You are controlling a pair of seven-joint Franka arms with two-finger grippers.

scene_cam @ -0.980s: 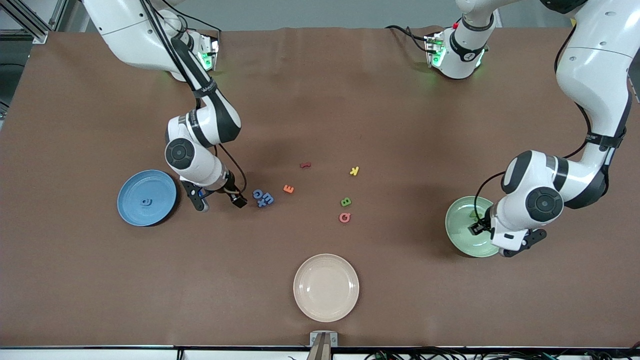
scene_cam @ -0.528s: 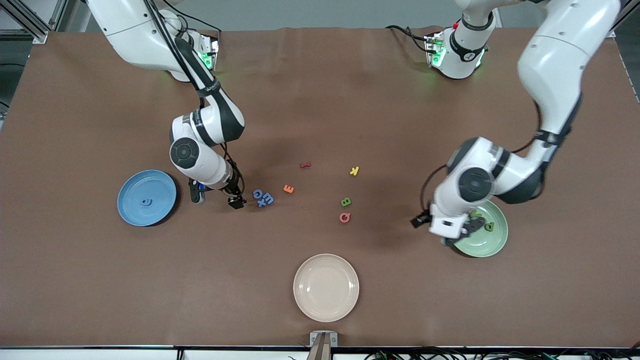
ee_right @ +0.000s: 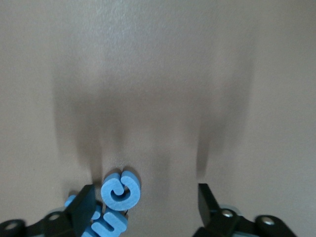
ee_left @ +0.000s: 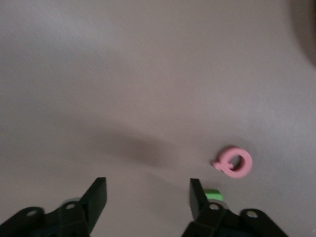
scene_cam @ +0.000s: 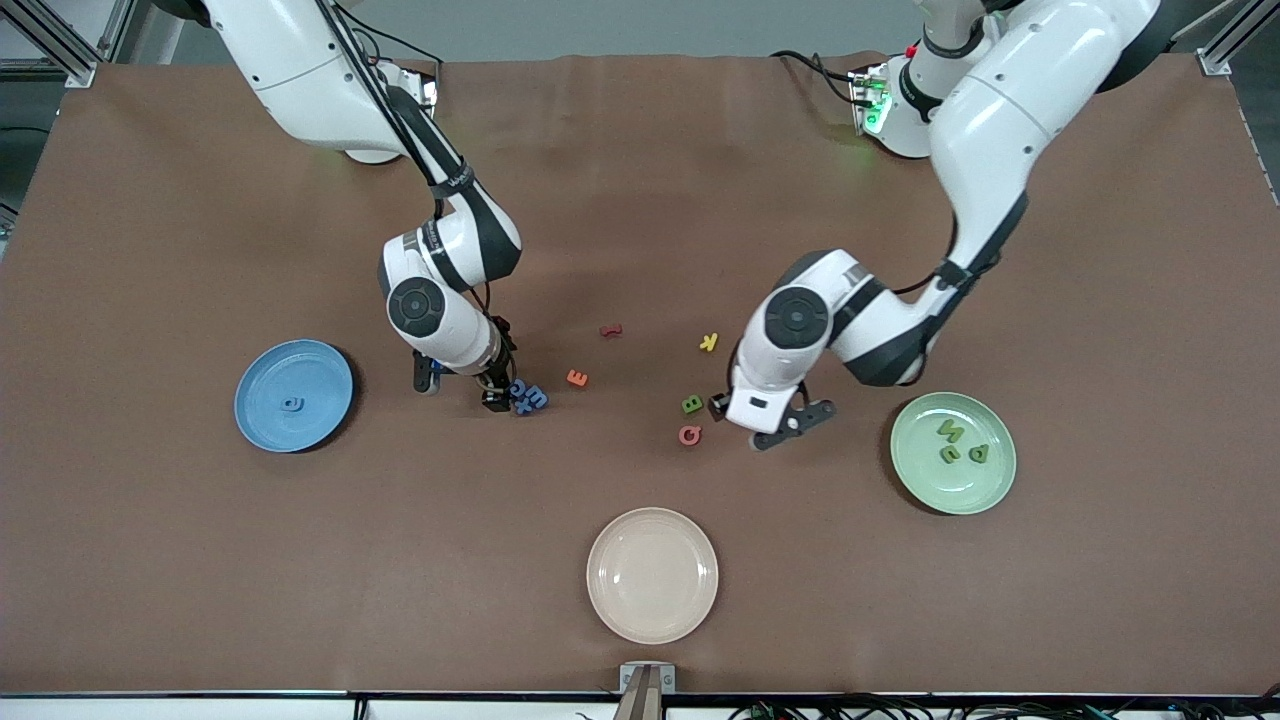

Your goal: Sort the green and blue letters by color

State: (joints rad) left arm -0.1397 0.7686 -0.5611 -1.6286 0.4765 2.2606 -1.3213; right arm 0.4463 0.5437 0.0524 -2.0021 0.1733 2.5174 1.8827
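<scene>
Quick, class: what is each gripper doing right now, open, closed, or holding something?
Left gripper: open, empty, beside the green letter B and pink Q.
Right gripper: open, empty, at the cluster of blue letters.

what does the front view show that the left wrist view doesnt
Only the front view: the blue plate, green plate with three green letters, cream plate, the blue letters under the right gripper, and the yellow K.
Both: the left gripper with fingers spread, the pink Q, green B and brown table.
</scene>
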